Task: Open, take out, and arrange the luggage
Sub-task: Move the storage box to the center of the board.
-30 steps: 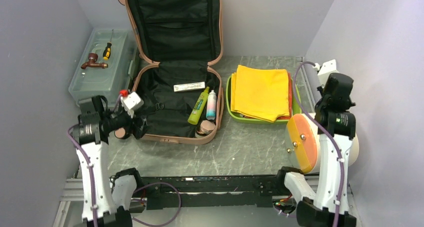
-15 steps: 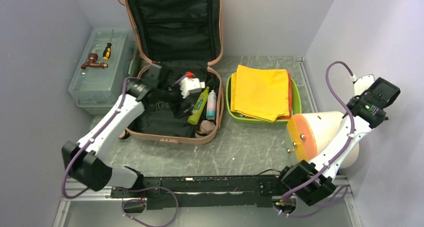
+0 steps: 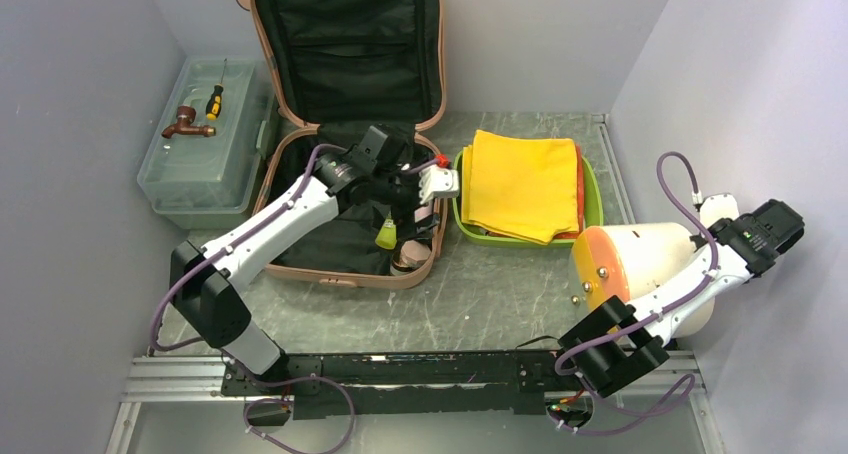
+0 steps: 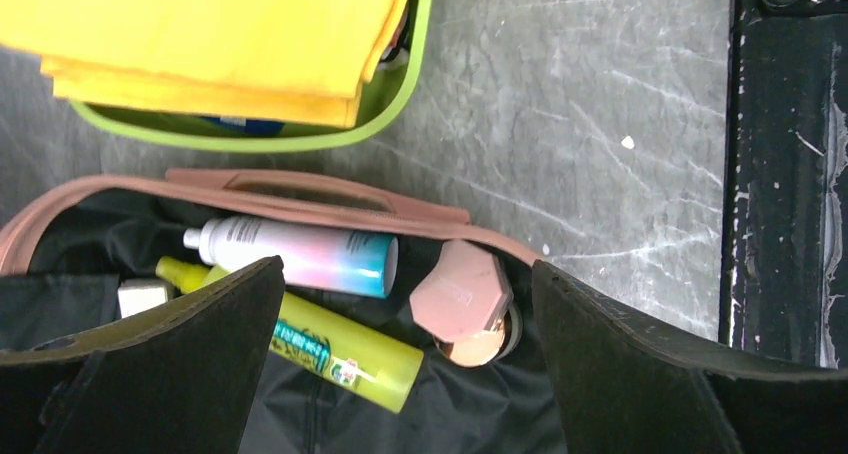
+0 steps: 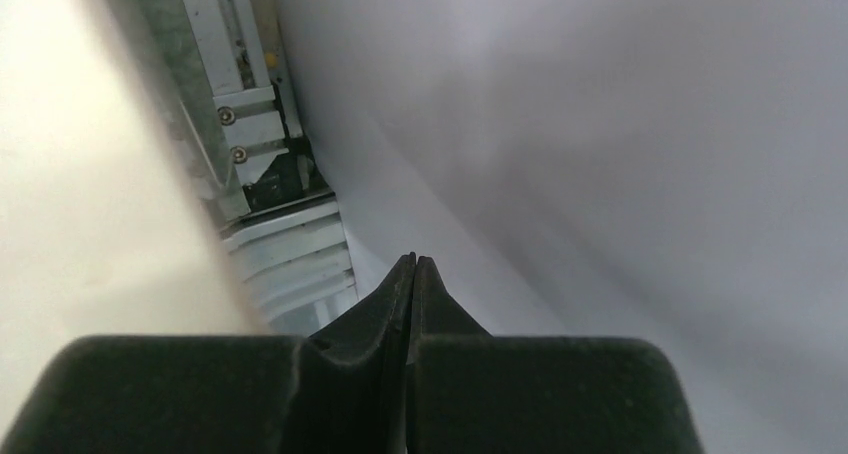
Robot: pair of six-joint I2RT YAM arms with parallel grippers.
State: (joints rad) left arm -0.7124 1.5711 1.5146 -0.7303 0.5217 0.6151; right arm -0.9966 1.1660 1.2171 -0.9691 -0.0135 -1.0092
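Two halves of the luggage (image 3: pixel 340 94) stand open at the back centre of the table (image 3: pixel 480 294). The lid is upright against the rear wall and the base lies flat, with black lining showing in both. The toolbox (image 3: pixel 200 169) sits just left of the base, against the left wall. The tray (image 3: pixel 458 209) sits just right of the base and holds a folded yellow cloth (image 3: pixel 520 184). The toaster oven stands at the right front, orange face toward the centre. My left arm reaches from its base across the luggage to the base's right side. My right arm is swung out to the right, beside the toaster oven. Left gripper (image 4: pixel 405 269) hangs over the contents, jaws spread wide, nothing between them. Right gripper (image 5: pixel 412 264) is pinched fully together, empty, aimed at the right wall. In the left wrist view, a pink-and-blue bottle (image 4: pixel 300 254) lies along the base's right wall. The yellow-green tube (image 4: pixel 340 344) lies just beside the bottle at a slight angle. The pink compact (image 4: pixel 460 299) sits in the near right corner, just past the bottle's end. A white box (image 4: pixel 140 296) is mostly hidden behind one finger. On the toolbox lid, a brown tap (image 3: pixel 185 124) lies near a screwdriver (image 3: pixel 214 101).
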